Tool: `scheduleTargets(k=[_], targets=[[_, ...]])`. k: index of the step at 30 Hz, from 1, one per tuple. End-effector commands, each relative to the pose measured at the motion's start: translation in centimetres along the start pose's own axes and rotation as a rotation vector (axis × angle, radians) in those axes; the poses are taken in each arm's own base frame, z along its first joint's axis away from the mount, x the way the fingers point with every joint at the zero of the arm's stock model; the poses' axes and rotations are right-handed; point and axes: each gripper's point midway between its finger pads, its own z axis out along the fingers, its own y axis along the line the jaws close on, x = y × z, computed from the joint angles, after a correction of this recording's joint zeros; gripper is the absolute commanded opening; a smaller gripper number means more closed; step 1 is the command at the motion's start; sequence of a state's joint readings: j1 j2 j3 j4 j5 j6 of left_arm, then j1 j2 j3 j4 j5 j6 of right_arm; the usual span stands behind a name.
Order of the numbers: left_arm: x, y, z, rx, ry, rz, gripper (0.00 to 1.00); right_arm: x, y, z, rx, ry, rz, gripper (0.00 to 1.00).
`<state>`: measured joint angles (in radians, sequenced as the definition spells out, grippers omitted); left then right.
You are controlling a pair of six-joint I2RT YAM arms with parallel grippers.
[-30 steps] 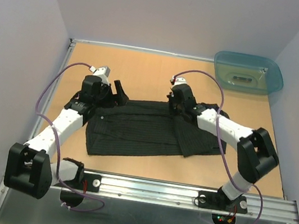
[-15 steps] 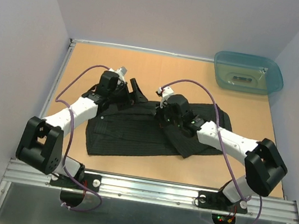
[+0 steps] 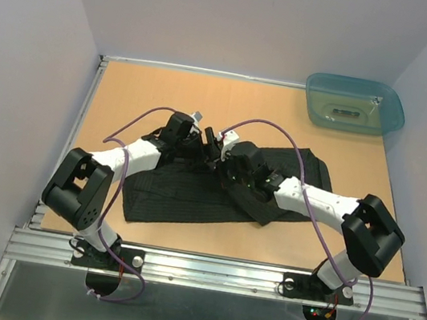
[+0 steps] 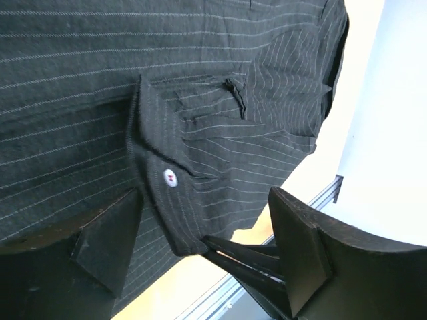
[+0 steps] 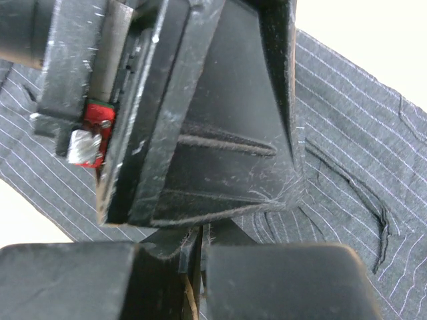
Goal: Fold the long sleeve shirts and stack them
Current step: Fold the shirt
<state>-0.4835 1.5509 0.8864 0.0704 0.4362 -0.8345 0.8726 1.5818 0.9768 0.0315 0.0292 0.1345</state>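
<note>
A black pinstriped shirt (image 3: pixel 192 193) lies spread across the middle of a tan bench (image 3: pixel 167 92), its right part doubled over into a diagonal flap. A teal tub (image 3: pixel 355 104) sits well apart in the far right corner.

Both arms reach inward and meet over the shirt's far edge, near its middle. The left arm is bent sharply at the elbow, with its forearm running right and away from the base. The right arm stretches left in a long, low line.

The left end effector (image 3: pixel 210 139) is spread wide. In its wrist view a sleeve cuff (image 4: pixel 167 180) with a pale button (image 4: pixel 170 177) lies between the fingers (image 4: pixel 100 247), which are not clamped on it.

The right end effector (image 3: pixel 219 163) is pinched fully shut, just beside the left one. I cannot tell whether any cloth is caught in it.

This looks like the folding step, with a sleeve being brought in over the body and nothing stacked yet. The next move probably calls for the left fingers to close squarely on the cuff. The crowded end effectors must avoid colliding.
</note>
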Motion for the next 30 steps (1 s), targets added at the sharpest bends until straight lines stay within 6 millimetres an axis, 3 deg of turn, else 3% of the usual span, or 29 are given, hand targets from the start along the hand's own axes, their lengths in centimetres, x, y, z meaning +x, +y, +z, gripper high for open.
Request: scheduleTargets(k=[1, 5, 8, 12, 14, 19, 21, 23, 27, 28, 30], targets=[[-0.5, -1.2, 0.0, 0.021, -0.030, 0.027, 0.82, -0.9, 0.3, 0.1, 0.000, -0.058, -0.014, 0.01], [-0.5, -0.7, -0.1, 0.002, -0.046, 0.036, 0.63, -0.6, 0.4, 0.1, -0.001, -0.054, -0.012, 0.00], [-1.3, -0.8, -0.2, -0.018, -0.074, 0.063, 0.28, -0.5, 0.5, -0.1, -0.002, -0.054, -0.009, 0.00], [-1.7, -0.6, -0.1, -0.038, -0.076, 0.101, 0.00, -0.7, 0.6, -0.6, -0.004, -0.066, 0.003, 0.01], [-2.0, -0.6, -0.2, -0.047, -0.087, 0.124, 0.00, -1.0, 0.2, -1.1, 0.017, -0.081, 0.021, 0.05], [-4.4, -2.2, -2.9, -0.068, -0.200, 0.237, 0.00, -1.1, -3.4, -3.2, 0.197, -0.098, 0.093, 0.51], [-5.6, -2.6, -4.3, -0.096, -0.264, 0.263, 0.00, -1.4, -4.9, -4.4, 0.230, -0.105, 0.130, 0.61], [-6.1, -2.1, -5.0, -0.142, -0.292, 0.280, 0.00, -1.5, -6.1, -5.7, 0.259, -0.112, 0.180, 0.63], [-6.2, -2.8, -6.8, -0.135, -0.321, 0.305, 0.00, -2.0, -9.8, -7.8, 0.320, -0.151, 0.306, 0.64], [-6.2, -2.9, -7.1, -0.133, -0.326, 0.307, 0.00, -2.0, -11.9, -8.5, 0.358, -0.163, 0.349, 0.64], [-6.4, -3.4, -8.2, -0.125, -0.358, 0.313, 0.00, -1.5, -13.6, -9.0, 0.392, -0.156, 0.402, 0.64]])
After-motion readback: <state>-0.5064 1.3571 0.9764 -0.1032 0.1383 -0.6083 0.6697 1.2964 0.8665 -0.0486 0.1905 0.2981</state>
